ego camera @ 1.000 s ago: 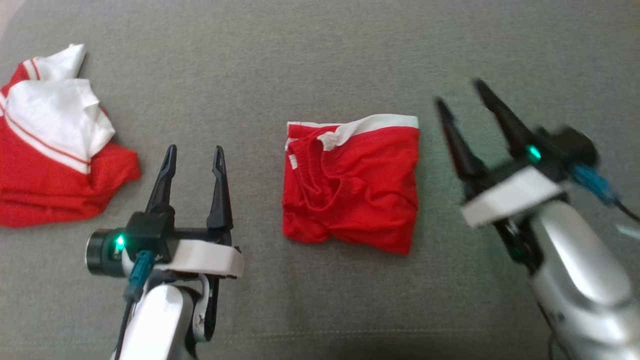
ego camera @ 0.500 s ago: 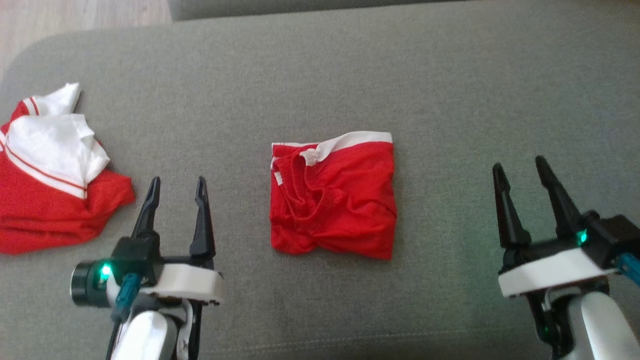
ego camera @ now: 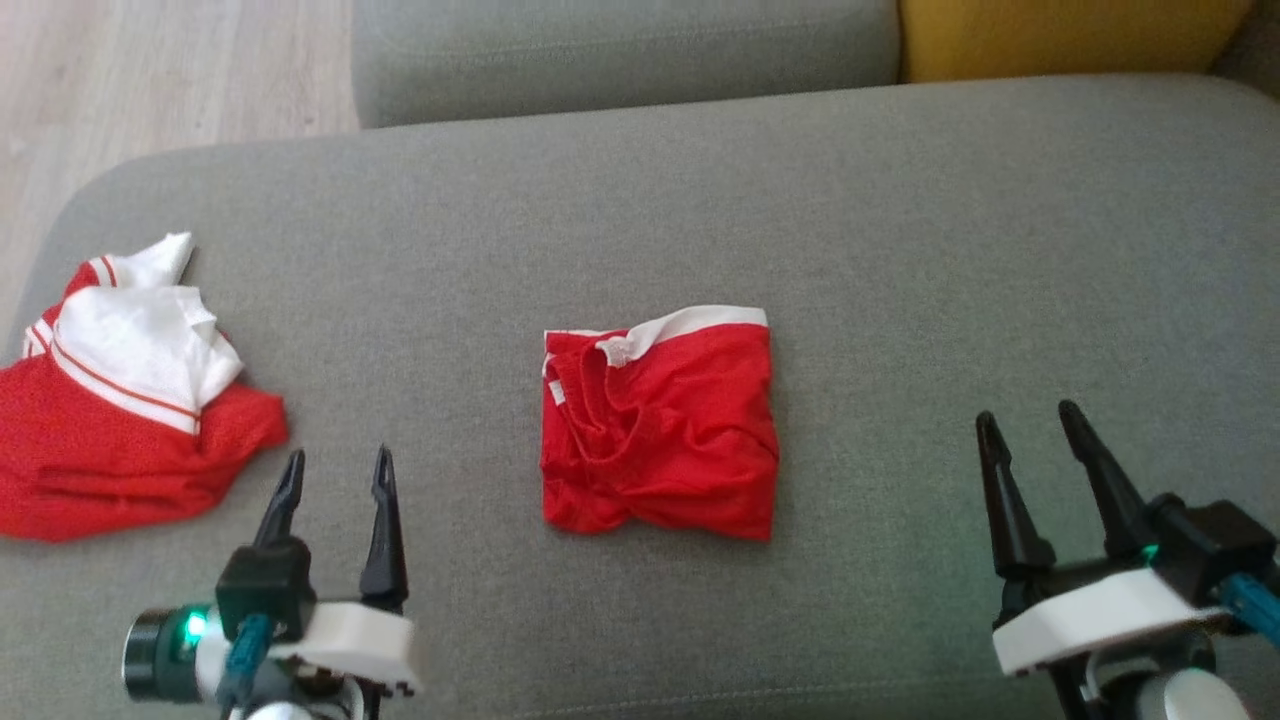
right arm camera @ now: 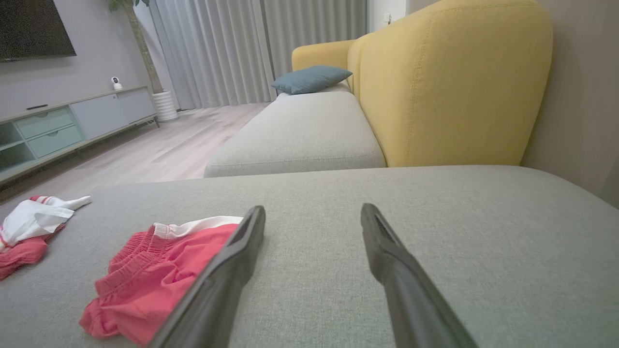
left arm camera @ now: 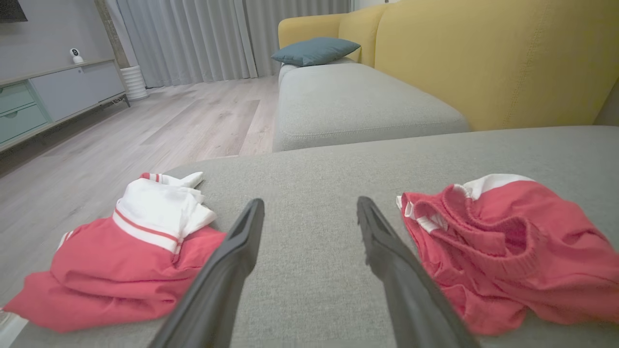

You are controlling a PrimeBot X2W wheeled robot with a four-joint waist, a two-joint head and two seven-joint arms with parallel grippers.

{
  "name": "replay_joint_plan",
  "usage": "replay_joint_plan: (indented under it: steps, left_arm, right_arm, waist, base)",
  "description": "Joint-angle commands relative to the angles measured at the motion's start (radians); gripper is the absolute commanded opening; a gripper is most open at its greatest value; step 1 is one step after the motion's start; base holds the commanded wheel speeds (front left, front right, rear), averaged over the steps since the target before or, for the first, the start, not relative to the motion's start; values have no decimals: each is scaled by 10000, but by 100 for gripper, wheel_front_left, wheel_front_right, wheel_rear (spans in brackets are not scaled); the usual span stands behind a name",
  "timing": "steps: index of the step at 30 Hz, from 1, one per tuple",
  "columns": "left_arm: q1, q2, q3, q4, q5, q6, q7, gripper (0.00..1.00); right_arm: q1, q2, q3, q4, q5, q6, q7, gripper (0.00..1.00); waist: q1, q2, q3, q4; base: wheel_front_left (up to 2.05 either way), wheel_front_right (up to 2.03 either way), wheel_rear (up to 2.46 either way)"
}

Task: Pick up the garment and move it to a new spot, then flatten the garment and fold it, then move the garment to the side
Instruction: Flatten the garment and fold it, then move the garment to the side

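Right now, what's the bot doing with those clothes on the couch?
Nothing is held. The left gripper and right gripper are both open and empty, over the near side of the grey couch seat. Between them the red shorts lie folded into a rough square, touching neither gripper. A red and white shirt lies crumpled at the seat's left end.

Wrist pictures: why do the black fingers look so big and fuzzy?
Left wrist view: the left gripper sits at the wide-angle lens, so its fingers swell and blur low down; right wrist view: right gripper, likewise; head view: slightly soft, creases on the folded garment readable.
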Motion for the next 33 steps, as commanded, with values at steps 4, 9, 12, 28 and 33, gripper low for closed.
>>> replay_joint_plan:
  steps: [4,9,12,28,33]
  left_arm:
    - [-21,314,292,-375,15,131,90,100]
    - [94,376,264,-432,27,169,136,100]
    - [148,413,266,-462,4,184,141,100]
    - [64,505,208,-571,-23,284,127,100]
    - [-37,531,196,-637,-10,309,90,100]
  right_arm:
    - [98,64,99,-531,-74,35,204,100]
    - [229,109,98,-625,-83,35,308,100]
    - [275,132,97,-665,-82,35,357,100]
    - [269,197,73,-716,-123,35,463,100]
    - [162,205,56,-698,-106,35,471,100]
  waist:
    - [0,-1,-330,0]
    - [0,-1,-431,3]
    - [0,-1,-465,-8]
    - [0,-1,-390,30]
    - [0,-1,-241,75]
  base:
    - [0,0,0]
    - [0,0,0]
    - [0,0,0]
    - [0,0,0]
    - [0,0,0]
